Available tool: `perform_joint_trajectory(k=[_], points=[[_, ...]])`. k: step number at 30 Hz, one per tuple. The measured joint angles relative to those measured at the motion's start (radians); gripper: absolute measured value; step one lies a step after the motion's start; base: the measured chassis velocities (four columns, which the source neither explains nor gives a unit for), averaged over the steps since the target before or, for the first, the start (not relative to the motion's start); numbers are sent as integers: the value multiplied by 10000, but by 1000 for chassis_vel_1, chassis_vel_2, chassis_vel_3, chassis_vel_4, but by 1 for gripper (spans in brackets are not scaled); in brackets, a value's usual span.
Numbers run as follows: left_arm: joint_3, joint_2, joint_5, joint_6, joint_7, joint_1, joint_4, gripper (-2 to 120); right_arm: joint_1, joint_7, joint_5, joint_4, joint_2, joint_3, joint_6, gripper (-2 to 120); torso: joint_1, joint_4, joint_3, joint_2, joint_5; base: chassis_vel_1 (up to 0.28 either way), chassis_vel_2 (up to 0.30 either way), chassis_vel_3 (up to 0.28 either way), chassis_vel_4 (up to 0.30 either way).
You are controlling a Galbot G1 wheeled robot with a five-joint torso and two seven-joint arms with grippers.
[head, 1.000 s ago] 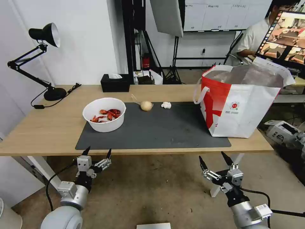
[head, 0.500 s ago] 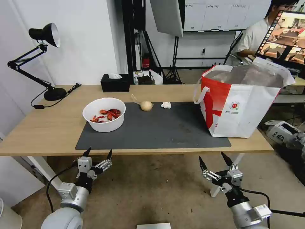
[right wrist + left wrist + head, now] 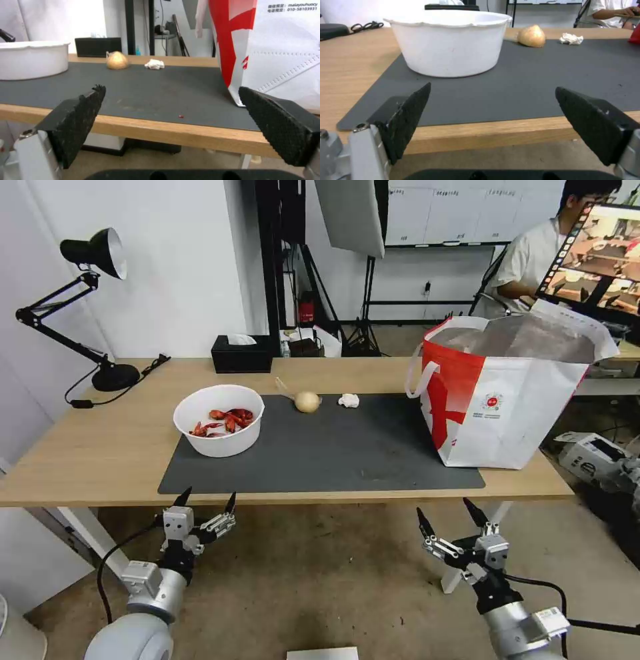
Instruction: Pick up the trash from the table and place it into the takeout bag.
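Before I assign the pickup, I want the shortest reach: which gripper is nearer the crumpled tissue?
Right, narrowly. The tissue lies mid-table; the right gripper hangs open below the front edge, the left gripper likewise but farther across.

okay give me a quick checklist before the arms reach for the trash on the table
1. Left gripper open, below the table edge: ok.
2. Right gripper open, empty: ok.
3. Takeout bag upright, mouth open: ok.
4. White bowl with crayfish shells upright on the dark mat: ok.
5. Beige lump and crumpled tissue apart, unobstructed: ok.
6. Room left inside the bag: cannot tell.
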Motion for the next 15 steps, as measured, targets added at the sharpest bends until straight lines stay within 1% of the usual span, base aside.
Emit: perform_joint_trajectory(k=[15], points=[[46, -29, -25, 26, -1, -23, 54, 100, 5, -9, 10, 5, -36, -13, -39, 100, 0, 0, 0, 0, 0, 0, 0, 0, 0]])
